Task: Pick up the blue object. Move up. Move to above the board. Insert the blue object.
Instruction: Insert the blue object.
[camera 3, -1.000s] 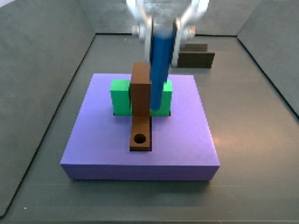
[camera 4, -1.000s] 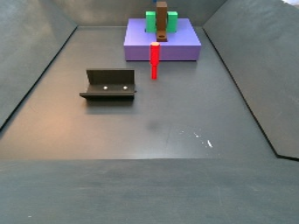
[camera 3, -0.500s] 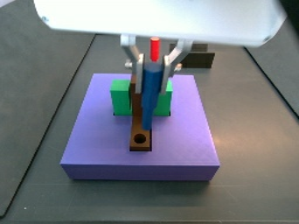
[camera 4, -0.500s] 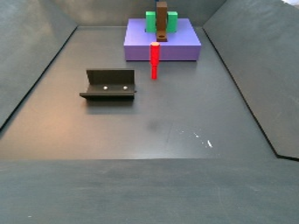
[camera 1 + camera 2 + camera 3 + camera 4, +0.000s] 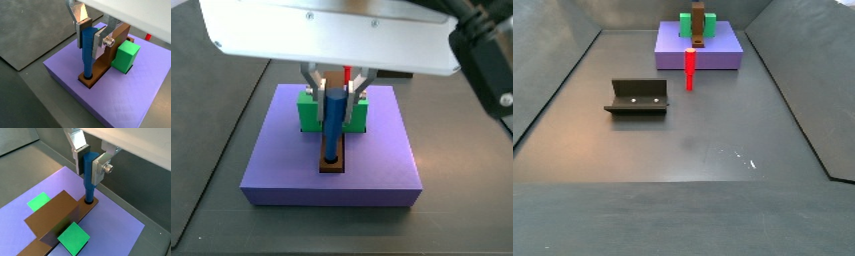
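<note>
Your tool (image 5: 92, 36) is clamped on the blue object (image 5: 87, 52), directly above the board (image 5: 57, 218). The peg stands upright, its lower tip in the board's round hole (image 5: 87, 77).

The gripper (image 5: 91, 36) points straight down, its flat silver fingers (image 5: 102, 164) clamped on the thin blue cylindrical peg (image 5: 87, 52).

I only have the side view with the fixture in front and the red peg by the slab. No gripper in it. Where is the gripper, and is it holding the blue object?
Observer: In both wrist views the gripper is above the board, shut on the blue object.
Operator: Is it lined up with the hole?
Observer: Yes. It stands upright with its lower tip at the hole.
Operator: Which end is that?
Observer: The board's free end, away from the green block.
</note>
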You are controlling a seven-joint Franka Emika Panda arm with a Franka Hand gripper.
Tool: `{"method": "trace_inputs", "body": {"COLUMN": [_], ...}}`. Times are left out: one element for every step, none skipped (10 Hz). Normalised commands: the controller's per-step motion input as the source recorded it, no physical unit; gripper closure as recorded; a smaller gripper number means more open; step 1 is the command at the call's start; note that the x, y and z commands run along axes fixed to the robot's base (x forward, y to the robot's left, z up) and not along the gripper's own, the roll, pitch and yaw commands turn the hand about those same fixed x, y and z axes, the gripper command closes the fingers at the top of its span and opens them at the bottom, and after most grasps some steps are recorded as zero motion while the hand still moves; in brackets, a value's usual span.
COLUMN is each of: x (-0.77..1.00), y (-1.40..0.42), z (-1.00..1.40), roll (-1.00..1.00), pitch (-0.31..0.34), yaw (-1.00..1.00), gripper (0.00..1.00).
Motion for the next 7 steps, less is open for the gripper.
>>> {"method": "trace_inputs", "body": {"x": [0.00,0.02,0.05,0.06,0.11,0.11,0.08], "y": [-0.11,0.00,0.08,0.15,0.09,0.00,0.00], "z": [-0.11,-0.13,-0.11,-0.08,-0.05,-0.08,-0.12], "roll": [0.00,0.00,0.01,0.00,0.00,0.00,-0.02], "pitch": [0.000,0.000,0.000,0.000,0.000,0.000,0.000], "yaw": [0.00,0.03,0.04,0.03,0.04,0.03,0.00], "gripper": [1.00,1.00,1.00,1.00,1.00,1.00,1.00]}}
